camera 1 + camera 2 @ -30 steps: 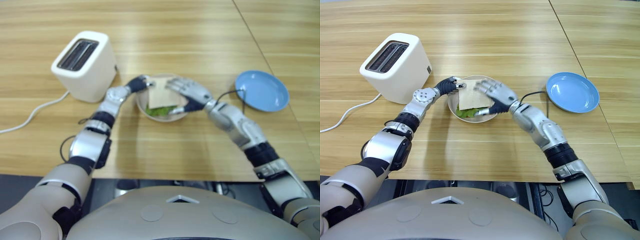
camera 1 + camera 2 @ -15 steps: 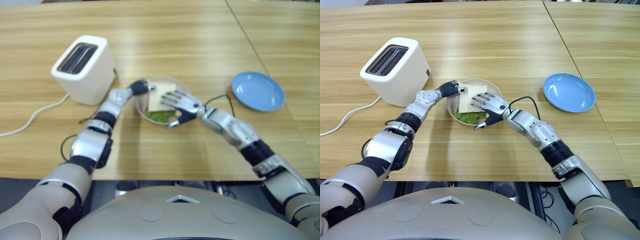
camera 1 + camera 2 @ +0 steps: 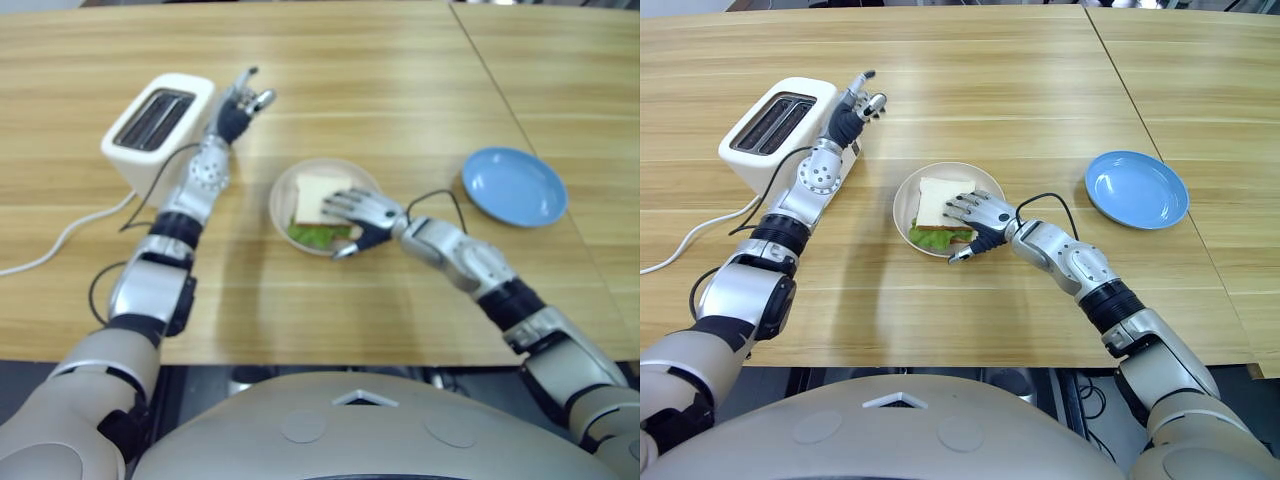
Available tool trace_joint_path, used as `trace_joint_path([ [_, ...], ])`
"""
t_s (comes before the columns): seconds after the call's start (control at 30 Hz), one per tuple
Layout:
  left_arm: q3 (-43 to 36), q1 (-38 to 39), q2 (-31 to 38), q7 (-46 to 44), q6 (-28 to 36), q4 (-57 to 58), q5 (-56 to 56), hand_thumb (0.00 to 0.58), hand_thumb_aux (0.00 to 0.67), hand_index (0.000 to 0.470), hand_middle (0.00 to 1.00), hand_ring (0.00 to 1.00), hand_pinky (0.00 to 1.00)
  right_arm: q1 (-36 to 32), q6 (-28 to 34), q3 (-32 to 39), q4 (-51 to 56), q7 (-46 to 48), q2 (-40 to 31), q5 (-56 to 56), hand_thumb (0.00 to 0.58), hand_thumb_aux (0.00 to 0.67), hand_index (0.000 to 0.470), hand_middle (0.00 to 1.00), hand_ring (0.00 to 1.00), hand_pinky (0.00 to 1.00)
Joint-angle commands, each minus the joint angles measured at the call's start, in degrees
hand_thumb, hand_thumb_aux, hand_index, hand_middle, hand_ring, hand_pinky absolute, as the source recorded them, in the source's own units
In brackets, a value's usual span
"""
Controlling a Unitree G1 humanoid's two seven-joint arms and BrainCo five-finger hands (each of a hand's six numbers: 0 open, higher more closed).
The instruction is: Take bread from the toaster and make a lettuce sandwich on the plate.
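A round cream plate (image 3: pixel 902 199) sits at the table's centre with green lettuce (image 3: pixel 928 239) under a slice of bread (image 3: pixel 938 203) lying flat on top. My right hand (image 3: pixel 975 217) rests open on the right edge of the bread, fingers spread over it. The white toaster (image 3: pixel 779 127) stands at the left with both slots looking empty. My left hand (image 3: pixel 853 108) is raised beside the toaster's right side, fingers loosely open, holding nothing.
A blue plate (image 3: pixel 1136 189) lies at the right. The toaster's white cord (image 3: pixel 690 247) trails off to the left edge. A seam between two tabletops (image 3: pixel 1140 100) runs diagonally at the right.
My left hand let go of the bread and swung up and left to the toaster's side. The bread now lies flat on the lettuce, my right hand still on it.
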Motion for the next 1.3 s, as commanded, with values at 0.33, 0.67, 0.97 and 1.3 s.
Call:
trace_joint_path([
  [0.33,5.90,12.87,1.45,-19.37,1.48,-16.41,-15.76,0.580,0.670,0.460,1.00,1.00,1.00,7.22,-9.86,-20.13,-18.01,-17.97,0.28,20.53,0.000,0.000,0.000,0.00,0.00,0.00],
  [0.67,1.99,34.08,16.42,-41.12,30.98,-53.00,-16.43,0.580,0.670,0.460,1.00,1.00,1.00,25.86,-0.85,-28.23,-26.14,0.51,-7.35,29.54,0.580,0.670,0.460,1.00,1.00,1.00],
  [0.97,-7.42,42.16,25.31,-51.15,32.11,-56.25,-8.13,0.580,0.670,0.460,1.00,1.00,1.00,35.69,0.01,-25.56,-29.87,12.72,-11.07,31.05,0.580,0.670,0.460,1.00,1.00,1.00],
  [1.3,-13.20,33.38,13.79,-47.69,30.85,-42.13,-4.00,0.580,0.670,0.460,1.00,1.00,1.00,16.60,-0.78,-11.90,-4.63,9.53,-3.84,16.11,0.580,0.670,0.460,1.00,1.00,1.00],
])
